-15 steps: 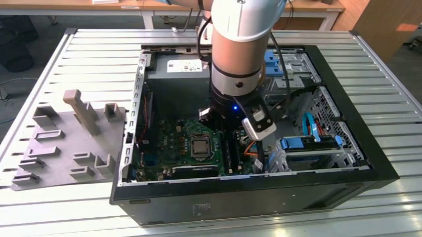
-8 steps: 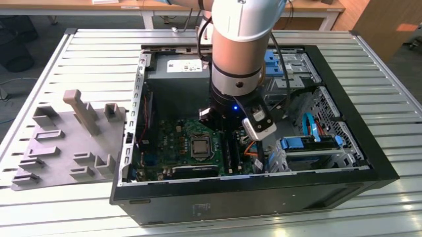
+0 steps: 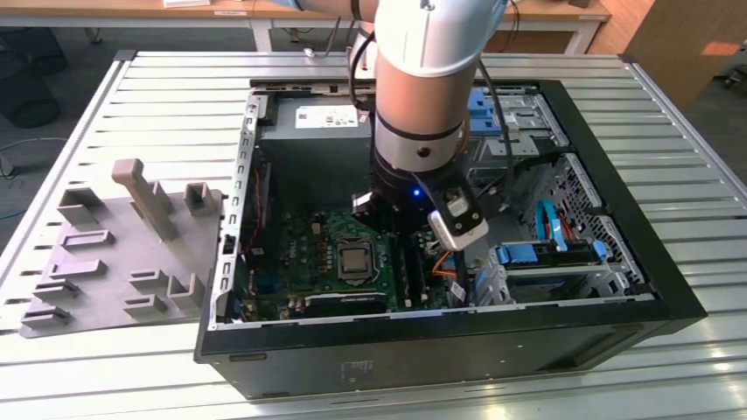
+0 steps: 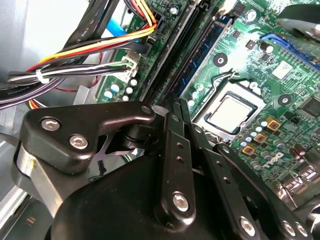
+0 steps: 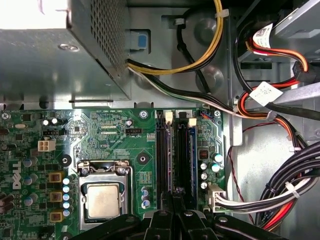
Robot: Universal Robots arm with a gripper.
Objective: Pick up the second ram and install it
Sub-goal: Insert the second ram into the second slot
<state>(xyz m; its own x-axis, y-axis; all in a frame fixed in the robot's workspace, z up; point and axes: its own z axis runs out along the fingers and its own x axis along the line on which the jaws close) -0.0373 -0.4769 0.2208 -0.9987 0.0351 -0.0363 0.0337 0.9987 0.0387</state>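
Black pincer (image 4: 175, 112) fingers look pressed together over the second ram (image 5: 183, 155), seated among motherboard (image 3: 332, 232) slots.

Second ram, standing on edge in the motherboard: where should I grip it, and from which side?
Pinch the second ram across its thin flat faces near mid-length, coming straight down from above the motherboard. It stands on edge, so its long top edge is the free part.

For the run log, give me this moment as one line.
stage: install | tool: low over slots, shut on ram | ram: on edge in slot beside CPU | holder: bare, outside case
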